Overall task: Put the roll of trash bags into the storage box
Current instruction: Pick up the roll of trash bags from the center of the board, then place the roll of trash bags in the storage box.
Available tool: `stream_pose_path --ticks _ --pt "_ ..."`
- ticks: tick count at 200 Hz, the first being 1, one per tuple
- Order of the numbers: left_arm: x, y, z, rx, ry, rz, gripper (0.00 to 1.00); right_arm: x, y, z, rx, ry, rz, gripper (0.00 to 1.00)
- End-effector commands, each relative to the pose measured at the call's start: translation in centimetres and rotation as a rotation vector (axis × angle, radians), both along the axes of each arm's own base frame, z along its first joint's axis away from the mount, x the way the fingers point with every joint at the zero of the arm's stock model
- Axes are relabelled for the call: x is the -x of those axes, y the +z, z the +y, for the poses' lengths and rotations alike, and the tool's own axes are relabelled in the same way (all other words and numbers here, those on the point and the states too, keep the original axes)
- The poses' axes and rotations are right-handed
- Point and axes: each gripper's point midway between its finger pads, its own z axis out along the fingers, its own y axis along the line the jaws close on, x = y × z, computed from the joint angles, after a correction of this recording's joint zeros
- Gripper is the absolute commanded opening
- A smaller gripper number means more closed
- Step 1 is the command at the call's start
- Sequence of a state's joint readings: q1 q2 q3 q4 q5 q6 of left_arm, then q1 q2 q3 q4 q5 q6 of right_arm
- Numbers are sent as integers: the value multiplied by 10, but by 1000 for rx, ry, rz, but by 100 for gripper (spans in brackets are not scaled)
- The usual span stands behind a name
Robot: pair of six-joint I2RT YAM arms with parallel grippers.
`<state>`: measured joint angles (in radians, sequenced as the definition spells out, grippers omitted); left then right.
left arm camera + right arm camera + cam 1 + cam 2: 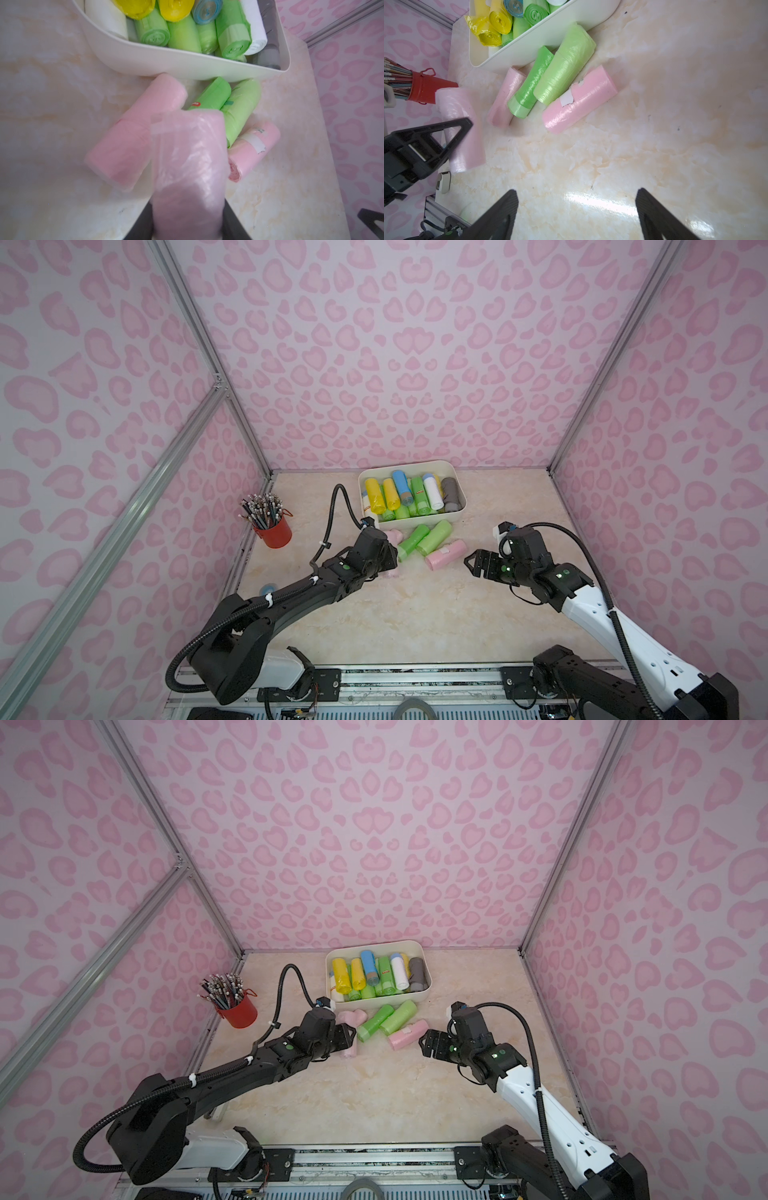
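With roll (pixel 188 158) clenched in left gripper (pixel 187 222), right gripper (pixel 576 193) agape, lift clear of next pink roll (pixel 133 135), cross box (pixel 166 64) near wall, release low.

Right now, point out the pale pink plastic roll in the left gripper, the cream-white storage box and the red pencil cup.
Pale pink roll (pixel 187 158): left wrist view, wrapped side.
Storage box (pixel 176 64): left wrist view, near wall.
Red pencil cup (pixel 276 535): a top view, outer side.
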<state>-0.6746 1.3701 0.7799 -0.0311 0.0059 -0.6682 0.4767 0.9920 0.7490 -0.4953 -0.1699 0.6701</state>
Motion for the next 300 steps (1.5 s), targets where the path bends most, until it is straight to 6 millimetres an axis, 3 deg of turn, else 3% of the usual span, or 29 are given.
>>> stream_pose_path --ticks 1,53,99,150,158,217,260,264,268,300 --pt "-19 27 1 50 -9 -68 32 -4 1 7 -38 5 -7 90" --pt "-65 73 13 70 41 -148 31 -14 -3 19 -80 7 16 91" --pt "-117 84 27 52 88 -172 31 -26 -5 30 -120 8 17 91" --pt "-183 67 47 57 132 -138 30 -25 -12 32 -122 18 45 91" --pt "-196 76 46 57 128 -158 30 -24 -13 32 -122 16 46 91" --pt "-256 52 35 -6 107 -104 30 -23 -18 27 -116 -16 56 91" --pt "-281 21 21 -72 81 -42 31 -20 -19 25 -112 -25 64 91" --pt "-282 27 20 -80 82 -50 31 -20 -19 24 -111 -27 64 91" --pt "-284 15 19 -98 82 -29 32 -20 -20 24 -108 -28 66 91" --pt "-286 -1 9 -140 77 -9 34 -19 -20 22 -100 -34 68 91"
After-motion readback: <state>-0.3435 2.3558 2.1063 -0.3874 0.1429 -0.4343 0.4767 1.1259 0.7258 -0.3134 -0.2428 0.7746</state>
